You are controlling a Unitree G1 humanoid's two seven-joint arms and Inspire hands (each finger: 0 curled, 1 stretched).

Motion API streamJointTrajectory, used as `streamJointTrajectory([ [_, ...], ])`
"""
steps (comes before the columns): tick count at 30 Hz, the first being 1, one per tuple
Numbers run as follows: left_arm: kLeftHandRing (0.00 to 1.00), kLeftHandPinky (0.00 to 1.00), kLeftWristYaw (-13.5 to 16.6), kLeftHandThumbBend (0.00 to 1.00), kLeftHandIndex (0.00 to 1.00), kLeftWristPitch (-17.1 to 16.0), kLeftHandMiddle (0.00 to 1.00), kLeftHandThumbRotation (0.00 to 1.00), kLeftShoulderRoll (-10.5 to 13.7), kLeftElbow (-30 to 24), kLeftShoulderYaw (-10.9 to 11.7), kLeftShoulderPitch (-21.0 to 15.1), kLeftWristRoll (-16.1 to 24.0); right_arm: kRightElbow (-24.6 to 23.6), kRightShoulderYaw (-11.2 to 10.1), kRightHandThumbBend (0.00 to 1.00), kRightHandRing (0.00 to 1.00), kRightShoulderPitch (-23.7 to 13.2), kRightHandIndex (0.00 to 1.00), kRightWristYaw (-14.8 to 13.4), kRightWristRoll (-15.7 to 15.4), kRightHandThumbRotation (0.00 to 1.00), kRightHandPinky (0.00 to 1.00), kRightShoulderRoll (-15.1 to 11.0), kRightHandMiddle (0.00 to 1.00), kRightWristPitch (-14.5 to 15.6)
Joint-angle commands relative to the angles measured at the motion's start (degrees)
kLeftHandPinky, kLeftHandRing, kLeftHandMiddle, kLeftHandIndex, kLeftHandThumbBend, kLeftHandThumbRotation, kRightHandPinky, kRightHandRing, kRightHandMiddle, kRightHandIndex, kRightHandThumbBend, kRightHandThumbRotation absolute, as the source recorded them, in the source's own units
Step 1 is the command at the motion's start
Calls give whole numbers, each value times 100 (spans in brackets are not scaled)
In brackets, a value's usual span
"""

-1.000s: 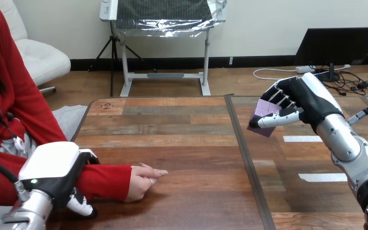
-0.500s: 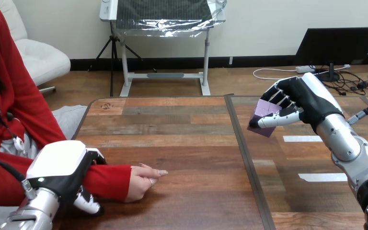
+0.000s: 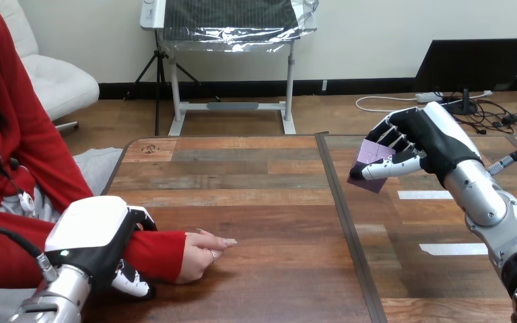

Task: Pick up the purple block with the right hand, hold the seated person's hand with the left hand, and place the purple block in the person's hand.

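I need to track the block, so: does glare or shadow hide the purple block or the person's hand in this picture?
Head view: no glare on the purple block, its upper face lighter than its lower one; only the right robot hand covers part of it. Same view: the person's hand is evenly lit on the table; the left robot hand has a bright white shell.
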Motion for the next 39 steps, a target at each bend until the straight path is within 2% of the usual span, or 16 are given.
streamJointTrajectory([
  [1, 56, 49, 152, 91, 59, -87, 60, 0, -128, 175, -46, -434, -166, -354, -91, 76, 42, -278, 49, 6, 102, 0, 39, -59, 47, -25],
  [10, 49, 44, 299, 89, 53, -221, 52, 0, -219, 446, -47, -511, -405, -362, -84, 76, 41, -264, 49, 10, 97, 0, 38, -56, 46, -66],
  [19, 40, 35, 301, 84, 47, -142, 45, 0, -347, 640, -18, -535, -682, -351, -58, 76, 41, -256, 49, -23, 65, 0, 37, -50, 46, -113],
  [24, 37, 31, 312, 81, 44, -172, 43, 0, -350, 715, -19, -545, -776, -363, -32, 76, 41, -261, 49, -44, 34, 0, 38, -40, 46, -76],
  [30, 34, 28, 333, 78, 42, -185, 41, 0, -322, 754, -43, -549, -775, -373, -20, 77, 42, -245, 49, -74, 16, 0, 39, -33, 46, -166],
  [39, 32, 26, 550, 79, 41, -404, 40, 0, -298, 797, 20, -522, -875, -386, -2, 78, 42, -245, 48, -77, -6, 0, 38, 10, 47, -190],
])
